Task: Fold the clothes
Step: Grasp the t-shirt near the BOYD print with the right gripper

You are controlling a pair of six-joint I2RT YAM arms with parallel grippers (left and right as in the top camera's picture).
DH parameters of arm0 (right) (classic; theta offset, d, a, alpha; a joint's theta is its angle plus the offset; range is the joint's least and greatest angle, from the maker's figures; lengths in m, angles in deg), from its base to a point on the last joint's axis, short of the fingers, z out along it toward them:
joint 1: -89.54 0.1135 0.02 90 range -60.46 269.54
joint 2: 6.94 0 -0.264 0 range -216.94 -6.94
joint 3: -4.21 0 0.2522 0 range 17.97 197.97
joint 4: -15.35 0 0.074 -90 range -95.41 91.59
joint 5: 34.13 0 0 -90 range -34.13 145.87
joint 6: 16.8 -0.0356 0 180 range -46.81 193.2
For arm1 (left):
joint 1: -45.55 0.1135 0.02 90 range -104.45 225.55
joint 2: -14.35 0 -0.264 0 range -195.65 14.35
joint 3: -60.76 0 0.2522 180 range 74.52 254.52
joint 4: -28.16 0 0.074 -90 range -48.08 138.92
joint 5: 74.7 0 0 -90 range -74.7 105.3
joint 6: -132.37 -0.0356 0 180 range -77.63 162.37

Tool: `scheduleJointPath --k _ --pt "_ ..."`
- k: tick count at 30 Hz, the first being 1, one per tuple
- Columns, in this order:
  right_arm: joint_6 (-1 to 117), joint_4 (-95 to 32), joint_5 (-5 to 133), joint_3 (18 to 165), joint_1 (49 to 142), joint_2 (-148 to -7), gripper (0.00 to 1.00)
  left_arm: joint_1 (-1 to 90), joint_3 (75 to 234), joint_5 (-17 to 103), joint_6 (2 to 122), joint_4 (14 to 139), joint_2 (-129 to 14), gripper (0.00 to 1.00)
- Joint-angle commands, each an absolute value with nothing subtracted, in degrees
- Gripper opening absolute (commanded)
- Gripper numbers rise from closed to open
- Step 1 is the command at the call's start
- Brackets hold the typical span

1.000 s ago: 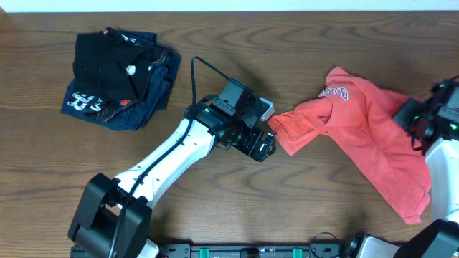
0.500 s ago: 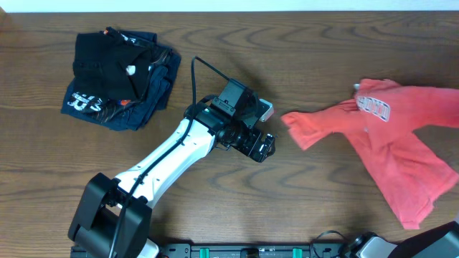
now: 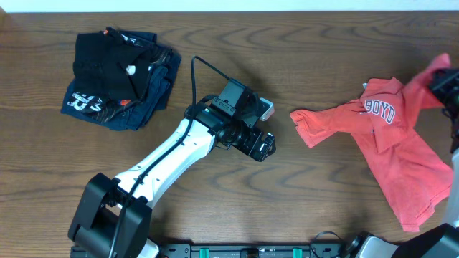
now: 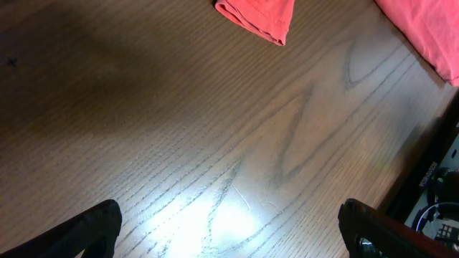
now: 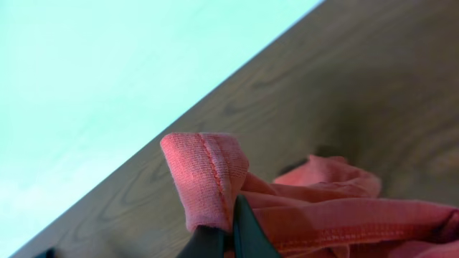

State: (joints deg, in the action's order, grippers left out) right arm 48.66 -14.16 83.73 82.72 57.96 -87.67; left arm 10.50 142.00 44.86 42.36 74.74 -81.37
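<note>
- Coral-red short-sleeved cotton T-shirt [image 3: 391, 154] with white block lettering: lies crumpled and unfolded on the right side of the brown wooden table [image 3: 301, 208], reaching the table's right edge.
- Long axis of the T-shirt: runs obliquely, from a lifted corner at the far right down to the hem near the front right edge. One loose sleeve [image 3: 305, 125] branches off leftward, toward the table's middle.
- Right gripper [image 3: 445, 82]: at the far right edge, fingers pressed together on a doubled fold of the T-shirt's stitched edge [image 5: 208, 179], which it holds raised off the wood.
- Left gripper [image 3: 264, 147]: jaws spread wide and empty over bare wood near the table's centre. In its wrist view the two dark fingertips frame only tabletop, with the sleeve [image 4: 258, 16] ahead of them and apart.
- Governing relation: the T-shirt lies to the right of the left gripper, sleeve end nearest it. The left arm is judged better placed to take that sleeve, so the cloth could be drawn flat between the two arms.
- Folded dark garments [image 3: 118, 75]: stacked at the far left, well apart from the T-shirt.
</note>
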Motion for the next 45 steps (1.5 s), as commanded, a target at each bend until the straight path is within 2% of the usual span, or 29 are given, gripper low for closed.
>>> scheduleJointPath --k 1,7,9,11,12,13,15,18,22,28,34,36,40,42,45 --pt "50.5 -14.4 78.4 83.8 59.2 -87.4 0.01 10.5 143.0 44.2 42.0 75.3 -81.9 0.98" --pt "47.3 -21.7 47.5 83.8 55.6 -87.7 0.01 10.5 143.0 44.2 42.0 77.1 -81.9 0.98" --pt "44.6 -25.0 43.3 83.8 52.5 -88.4 0.04 10.5 143.0 44.2 42.0 77.3 -81.9 0.98" --pt "44.1 -27.0 51.8 83.8 49.7 -89.0 0.39 10.4 143.0 44.2 42.0 77.0 -81.9 0.98" --pt "45.4 -27.8 57.7 83.8 49.0 -89.0 0.47 10.4 143.0 44.2 42.0 76.8 -81.9 0.98" --pt "47.3 -28.4 63.5 83.8 48.5 -89.0 0.52 10.4 143.0 44.2 42.0 76.5 -81.9 0.98" --pt "50.6 -30.2 73.9 83.8 48.9 -89.0 0.53 10.4 143.0 44.2 42.0 75.8 -81.9 0.98" --pt "55.6 -34.4 79.8 83.7 52.3 -89.0 0.52 10.4 143.0 44.2 42.0 75.3 -81.9 0.98" --pt "56.2 -39.9 71.9 83.1 60.7 -89.9 0.52 10.4 143.0 44.2 42.0 75.3 -81.9 0.98" --pt "57.2 -36.1 60.2 81.5 72.1 -96.3 0.52 10.4 143.0 44.2 42.0 75.5 -81.9 0.98" --pt "57.9 -30.4 55.2 81.5 74.0 -104.9 0.49 10.4 143.0 44.2 42.0 77.5 -81.9 0.98" --pt "57.9 -29.7 54.8 81.5 74.0 -107.2 0.43 10.4 143.0 44.2 42.0 77.8 -81.9 0.98" --pt "57.9 -30.3 54.8 81.5 74.0 -108.0 0.2 10.4 143.0 44.2 42.0 77.7 -81.9 0.98" --pt "57.8 -31.2 54.8 81.7 74.0 -107.4 0.01 10.4 143.0 44.2 42.0 77.6 -81.9 0.98" --pt "57.8 -32.6 56.8 82.4 74.0 -104.7 0.01 10.4 143.0 44.2 42.0 77.6 -81.9 0.98"
